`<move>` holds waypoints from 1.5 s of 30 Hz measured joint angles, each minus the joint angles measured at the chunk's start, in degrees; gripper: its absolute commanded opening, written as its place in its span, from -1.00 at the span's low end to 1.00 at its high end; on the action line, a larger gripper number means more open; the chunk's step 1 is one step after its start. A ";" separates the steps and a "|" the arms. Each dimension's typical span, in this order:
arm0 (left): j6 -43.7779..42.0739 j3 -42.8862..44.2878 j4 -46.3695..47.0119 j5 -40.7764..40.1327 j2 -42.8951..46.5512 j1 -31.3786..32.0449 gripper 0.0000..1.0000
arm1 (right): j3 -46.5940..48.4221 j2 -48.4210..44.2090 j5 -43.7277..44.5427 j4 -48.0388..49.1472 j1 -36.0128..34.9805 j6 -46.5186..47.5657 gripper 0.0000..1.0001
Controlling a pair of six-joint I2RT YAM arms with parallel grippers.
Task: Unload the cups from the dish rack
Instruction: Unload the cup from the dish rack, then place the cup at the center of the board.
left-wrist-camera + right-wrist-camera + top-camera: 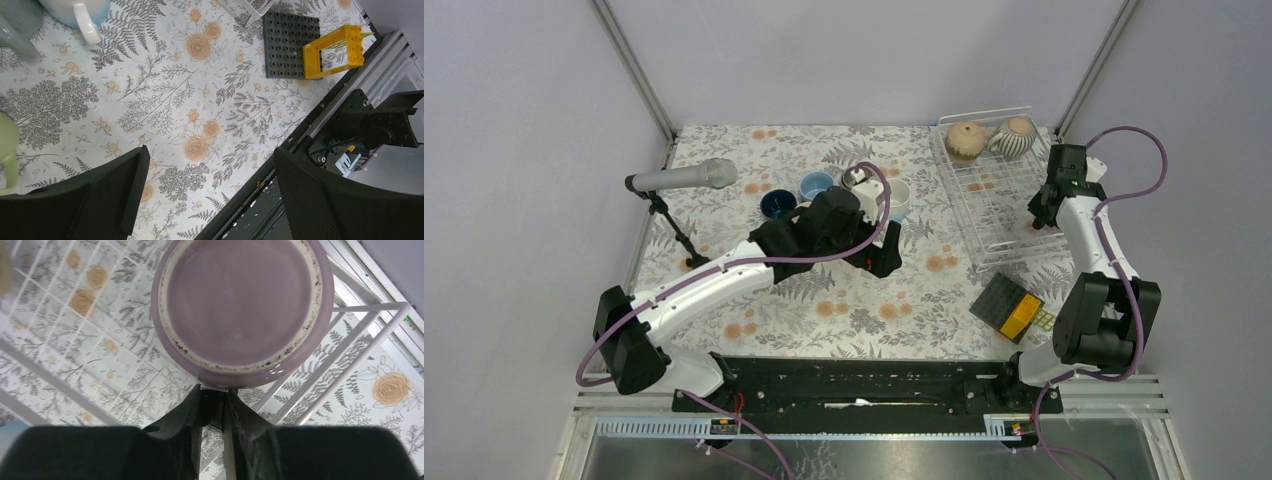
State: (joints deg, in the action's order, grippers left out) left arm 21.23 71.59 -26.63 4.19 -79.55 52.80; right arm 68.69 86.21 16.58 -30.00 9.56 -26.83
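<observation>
At the desk's (844,310) left edge: one microphone (686,178) on a stand.

Next right, standing on the desk in a close group: dark blue cup (777,204), light blue cup (816,184), white cup (898,196).

Just in front of that group, the left gripper (211,165): jaws spread fully wide, holding nothing, above a bare patch of desk.

Right of centre: white wire dish rack (994,215), with a tan cup (965,141) and a striped cup (1018,137) side by side at its far end.

Near side of the rack: black-and-orange pad (1010,306).

At the rack's right side, the right gripper (215,393): jaws pinched tight on the handle of a pink cup (242,305). The cup's underside faces the wrist camera, over the rack's grid.
</observation>
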 measured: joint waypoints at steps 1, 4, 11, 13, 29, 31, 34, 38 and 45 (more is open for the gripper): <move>0.26 -0.13 0.35 0.02 -0.13 0.00 0.98 | 0.37 -0.02 -0.26 -0.02 -0.17 -0.07 -1.00; 1.57 -0.96 1.86 0.04 -0.22 0.00 0.97 | 1.90 -0.24 -1.33 0.13 -1.07 -0.66 -1.00; 7.10 -7.41 9.01 -0.55 -0.17 0.11 0.97 | 6.12 -1.77 -3.06 0.68 -5.99 -1.95 -1.00; 9.27 -10.05 11.58 -1.11 -0.13 0.24 0.97 | 6.82 -2.45 -3.89 1.29 -7.87 -2.43 -1.00; 31.21 -32.30 40.65 -1.64 7.58 -2.47 0.97 | -2.03 -11.34 -21.18 9.38 -21.24 -11.23 -1.00; 34.40 -35.06 44.81 -1.49 8.00 -3.76 0.98 | -4.35 -12.31 -23.85 11.15 -22.45 -12.85 -1.00; 38.38 -37.73 49.90 -1.31 8.02 -5.18 0.97 | -8.15 -13.79 -27.93 13.57 -24.41 -15.34 -1.00; 44.06 -40.81 58.86 -0.96 7.17 -6.47 0.98 | -13.44 -15.98 -32.81 17.27 -26.32 -18.69 -1.00; 53.64 -43.21 74.42 0.26 0.35 -8.50 0.98 | -20.70 -19.52 -39.98 24.74 -27.30 -25.42 -1.00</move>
State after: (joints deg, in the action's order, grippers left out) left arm 74.87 28.38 47.79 4.45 -79.20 44.29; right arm 47.99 66.70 -23.40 -5.26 -17.74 -52.25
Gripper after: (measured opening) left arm 0.987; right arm 0.235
